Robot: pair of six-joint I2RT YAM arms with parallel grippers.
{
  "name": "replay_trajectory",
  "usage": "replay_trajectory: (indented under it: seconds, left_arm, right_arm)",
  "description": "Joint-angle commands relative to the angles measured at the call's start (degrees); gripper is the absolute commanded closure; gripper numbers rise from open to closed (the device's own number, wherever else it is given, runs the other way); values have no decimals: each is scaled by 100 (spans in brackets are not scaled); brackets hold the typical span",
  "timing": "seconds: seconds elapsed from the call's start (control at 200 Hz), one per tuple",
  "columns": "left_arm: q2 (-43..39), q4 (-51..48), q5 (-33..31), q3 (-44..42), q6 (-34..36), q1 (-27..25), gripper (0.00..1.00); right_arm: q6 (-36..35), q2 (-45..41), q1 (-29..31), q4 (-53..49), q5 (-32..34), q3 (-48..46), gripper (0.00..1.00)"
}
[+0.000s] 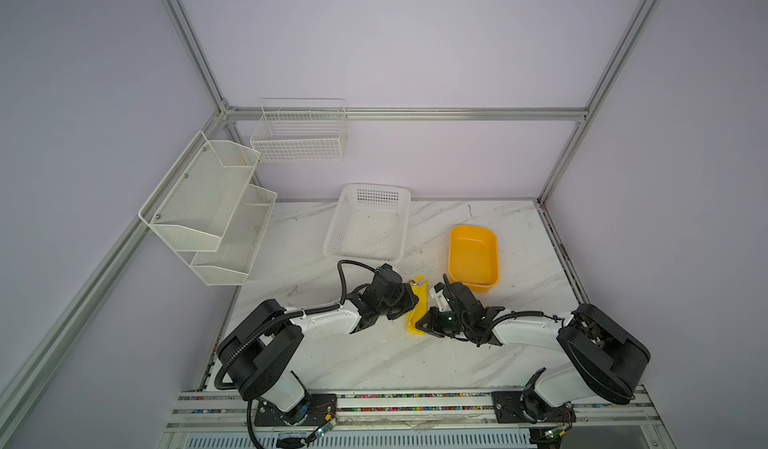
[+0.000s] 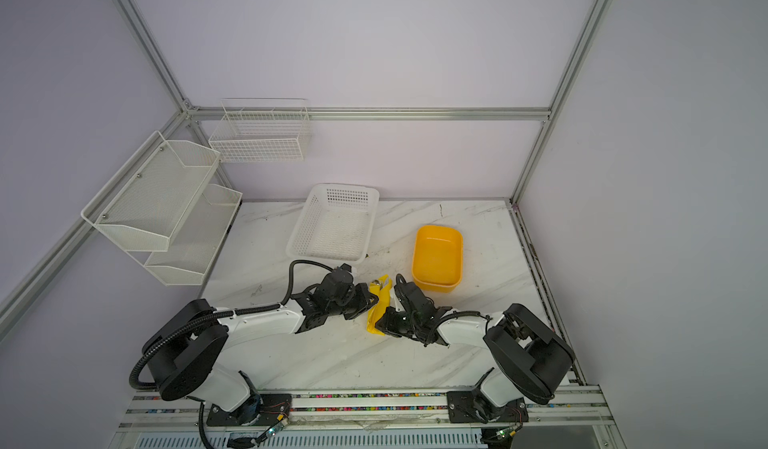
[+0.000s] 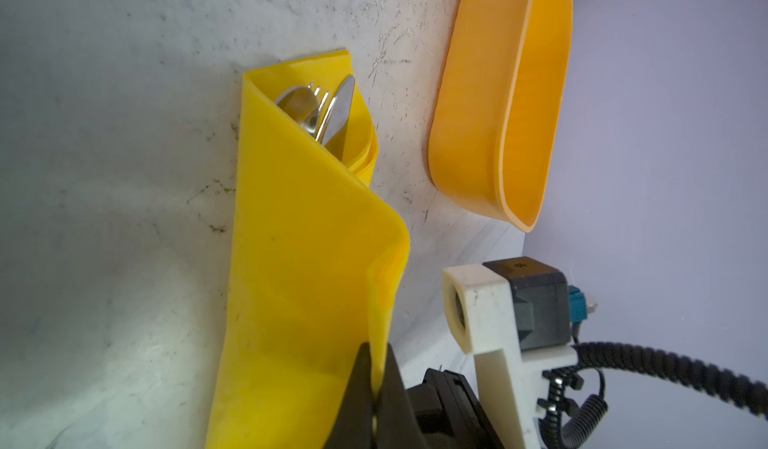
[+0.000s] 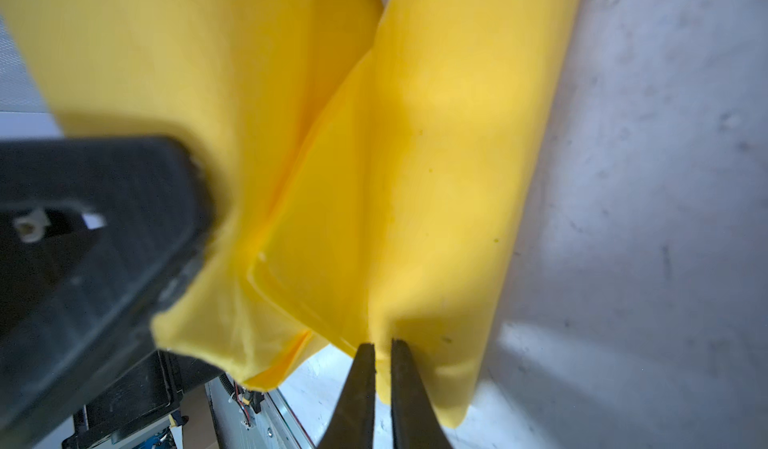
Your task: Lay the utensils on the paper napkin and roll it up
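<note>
Arms are closest to the lens in both top views, reaching in from either side and meeting mid-table (image 1: 374, 355). White perforated basket (image 1: 368, 226) sits at back centre, with the orange tub (image 1: 473, 256) to its right.

- paper napkin (image 1: 417, 305): on the table between the two grippers, just in front of the tub's near-left corner. It is folded lengthwise into a narrow loose wrap running front to back.
- utensils (image 3: 324, 110): inside the wrap. Spoon bowl, fork tines and a knife tip poke out of the open far end, seen from the left wrist.
- left gripper (image 3: 375, 364): jaws closed on a raised fold along the napkin's edge, with paper pinched between the tips.
- right gripper (image 4: 382, 345): jaws nearly together at the napkin's near end. Yellow shows in the thin gap between the tips, but they are still part open and not pinching the napkin yet.
</note>
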Motion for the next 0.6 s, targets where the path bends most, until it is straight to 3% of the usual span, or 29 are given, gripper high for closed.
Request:
replay_trajectory:
  seconds: [0.0,0.595]
  left_arm:
    - [61,291,53,487,-56,-27,100]
    - [363,541,-86,799,-367,-230,100]
  right_arm:
    - [9,223,13,82,14,89,87]
    - [-54,461,15,138,12,1,87]
